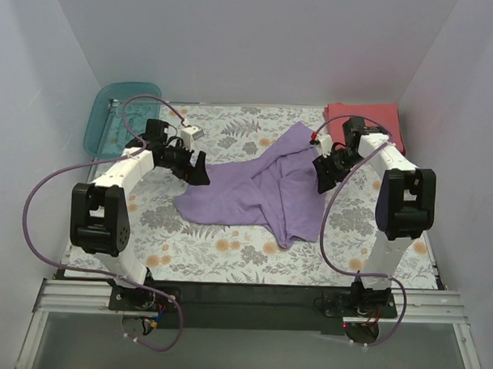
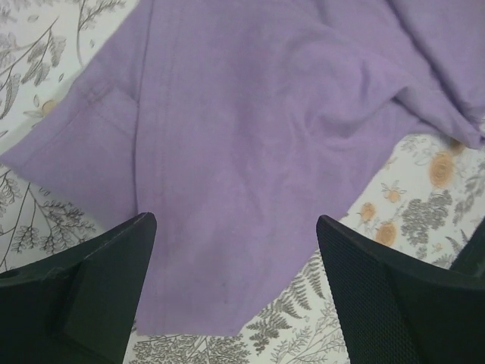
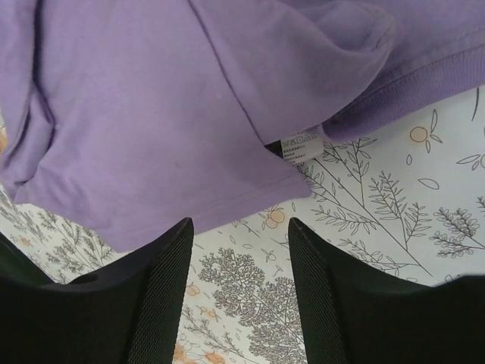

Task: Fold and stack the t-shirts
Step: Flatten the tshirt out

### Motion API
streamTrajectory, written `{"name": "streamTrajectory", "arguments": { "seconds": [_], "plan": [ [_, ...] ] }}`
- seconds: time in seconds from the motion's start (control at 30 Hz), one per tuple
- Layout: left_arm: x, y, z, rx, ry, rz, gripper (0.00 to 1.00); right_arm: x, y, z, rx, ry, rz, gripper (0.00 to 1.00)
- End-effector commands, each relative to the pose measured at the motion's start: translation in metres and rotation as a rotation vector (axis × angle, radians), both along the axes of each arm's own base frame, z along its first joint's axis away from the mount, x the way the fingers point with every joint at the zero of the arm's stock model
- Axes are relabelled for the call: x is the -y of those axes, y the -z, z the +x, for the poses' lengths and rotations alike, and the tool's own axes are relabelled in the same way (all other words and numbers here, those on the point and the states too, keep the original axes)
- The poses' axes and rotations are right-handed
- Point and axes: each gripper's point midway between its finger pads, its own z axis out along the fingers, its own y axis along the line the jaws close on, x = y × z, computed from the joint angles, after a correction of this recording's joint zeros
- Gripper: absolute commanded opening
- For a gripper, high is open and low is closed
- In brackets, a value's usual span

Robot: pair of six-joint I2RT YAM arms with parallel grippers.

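The lavender-purple t-shirt (image 1: 262,189) lies crumpled and partly spread in the middle of the floral table cover. It also fills the left wrist view (image 2: 242,129) and the top of the right wrist view (image 3: 151,114), where a white label (image 3: 301,144) shows. The coral-red t-shirt (image 1: 366,120) lies folded at the back right corner. My left gripper (image 1: 200,168) is open and empty over the shirt's left edge (image 2: 236,224). My right gripper (image 1: 322,177) is open and empty just off the shirt's right edge (image 3: 239,227), above bare cover.
A teal translucent plastic bin (image 1: 119,115) stands at the back left corner. The floral table cover (image 1: 228,257) is bounded by white walls at the back and sides. A black strip and metal rail (image 1: 250,302) run along the near edge by the arm bases.
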Motion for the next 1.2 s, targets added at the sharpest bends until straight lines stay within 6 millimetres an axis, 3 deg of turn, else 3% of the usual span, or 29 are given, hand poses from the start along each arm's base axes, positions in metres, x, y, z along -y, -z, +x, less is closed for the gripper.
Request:
{"name": "streamTrajectory", "arguments": {
  "seconds": [0.0, 0.17, 0.3, 0.4, 0.57, 0.77, 0.87, 1.17],
  "plan": [
    [-0.020, 0.009, 0.036, 0.032, -0.142, 0.088, 0.87, 0.005, 0.003, 0.010, -0.004, 0.053, -0.049, 0.61],
    [-0.021, 0.031, 0.057, 0.038, -0.153, 0.155, 0.89, 0.006, 0.027, -0.004, -0.062, 0.042, -0.086, 0.59],
    [-0.024, 0.047, 0.056, 0.016, -0.136, 0.193, 0.88, 0.006, 0.047, -0.028, -0.134, 0.033, -0.089, 0.57],
    [-0.028, 0.057, 0.049, -0.002, -0.138, 0.220, 0.88, 0.008, 0.056, -0.033, -0.147, 0.043, -0.104, 0.55],
    [-0.030, 0.057, 0.036, -0.001, -0.132, 0.225, 0.88, 0.007, 0.053, -0.019, -0.101, 0.066, -0.101, 0.54],
    [-0.030, 0.042, 0.031, 0.022, -0.127, 0.205, 0.88, 0.006, 0.016, 0.015, 0.043, 0.070, -0.082, 0.55],
    [-0.031, 0.038, 0.028, -0.006, -0.116, 0.192, 0.88, 0.011, 0.010, 0.032, 0.070, 0.091, -0.087, 0.58],
    [-0.039, 0.028, 0.026, 0.004, -0.131, 0.199, 0.88, 0.006, 0.038, 0.033, 0.002, 0.064, -0.077, 0.58]
  ]
}}
